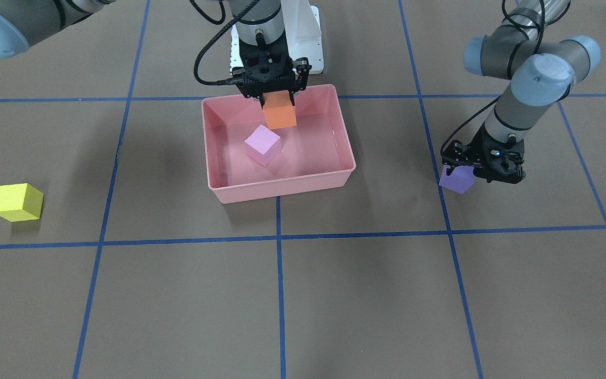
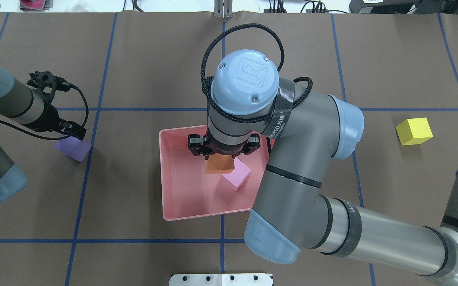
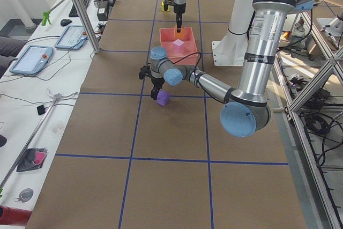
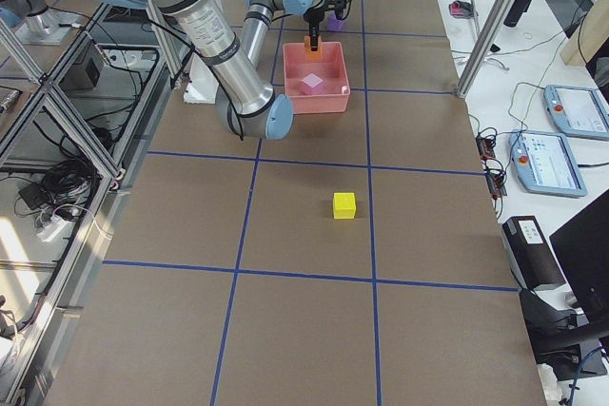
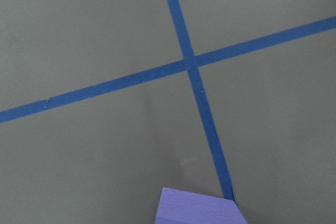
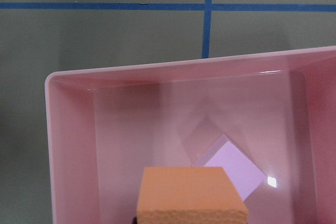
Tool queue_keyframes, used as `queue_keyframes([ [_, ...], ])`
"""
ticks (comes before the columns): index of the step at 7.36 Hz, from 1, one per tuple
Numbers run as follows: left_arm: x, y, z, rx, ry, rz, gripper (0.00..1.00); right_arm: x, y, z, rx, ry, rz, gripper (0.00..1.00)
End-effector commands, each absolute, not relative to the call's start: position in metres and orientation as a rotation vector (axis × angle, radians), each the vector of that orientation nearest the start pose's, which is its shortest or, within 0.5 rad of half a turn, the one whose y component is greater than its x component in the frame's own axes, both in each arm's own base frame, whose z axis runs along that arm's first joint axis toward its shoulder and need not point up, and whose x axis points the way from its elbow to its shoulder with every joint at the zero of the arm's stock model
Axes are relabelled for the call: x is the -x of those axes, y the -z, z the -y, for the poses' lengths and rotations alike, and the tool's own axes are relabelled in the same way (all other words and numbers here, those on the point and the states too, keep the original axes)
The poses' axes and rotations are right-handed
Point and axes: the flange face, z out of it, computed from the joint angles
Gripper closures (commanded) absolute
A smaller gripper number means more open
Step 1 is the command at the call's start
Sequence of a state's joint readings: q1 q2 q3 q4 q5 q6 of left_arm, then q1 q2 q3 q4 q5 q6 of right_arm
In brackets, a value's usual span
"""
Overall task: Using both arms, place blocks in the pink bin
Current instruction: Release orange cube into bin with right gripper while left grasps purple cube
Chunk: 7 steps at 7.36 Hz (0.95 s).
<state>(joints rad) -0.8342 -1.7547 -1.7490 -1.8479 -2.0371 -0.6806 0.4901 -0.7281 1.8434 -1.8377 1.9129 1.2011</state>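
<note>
My right gripper [image 1: 276,100] is shut on the orange block [image 1: 280,116] and holds it over the back of the pink bin [image 1: 282,192], above its floor. The wrist view shows the orange block [image 6: 191,192] over the bin [image 6: 73,145]. The light pink block [image 1: 263,145] lies inside the bin, just beside the orange one. My left gripper [image 1: 466,169] is open above the purple block [image 1: 456,180], low at the table, to the bin's side; the block also shows in the left wrist view [image 5: 199,208]. The yellow block [image 1: 18,202] lies alone on the table, far on my right side.
Blue tape lines [image 1: 280,273] grid the brown table cover. The white robot base [image 1: 311,37] stands right behind the bin. My right arm's elbow [image 2: 292,167] hangs out to my right. Benches with tablets [image 4: 571,111] flank the table's far side.
</note>
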Motion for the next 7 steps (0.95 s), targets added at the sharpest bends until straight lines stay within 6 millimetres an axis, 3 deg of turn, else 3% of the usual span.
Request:
queue_keyframes([
  [1, -0.3241, -0.4524, 0.4868, -0.172, -0.174, -0.755, 0.00, 0.5059, -0.0801, 0.3826, -0.058, 0.034, 0.896, 1.00],
  [3, -0.3268, -0.4533, 0.4845, -0.168, -0.180, -0.754, 0.00, 0.5070, -0.0805, 0.3821, -0.056, 0.035, 0.895, 1.00],
  [4, -0.3298, -0.4541, 0.4827, -0.166, -0.185, -0.753, 0.00, 0.5065, -0.0794, 0.3817, -0.055, 0.031, 0.901, 0.45],
  [5, -0.3298, -0.4523, 0.4825, -0.171, -0.186, -0.760, 0.00, 0.5048, -0.0775, 0.3818, -0.057, 0.029, 0.905, 0.01],
  [7, -0.3315, -0.4538, 0.4819, -0.169, -0.188, -0.757, 0.00, 0.5041, -0.0751, 0.3815, -0.049, 0.010, 0.910, 0.01],
])
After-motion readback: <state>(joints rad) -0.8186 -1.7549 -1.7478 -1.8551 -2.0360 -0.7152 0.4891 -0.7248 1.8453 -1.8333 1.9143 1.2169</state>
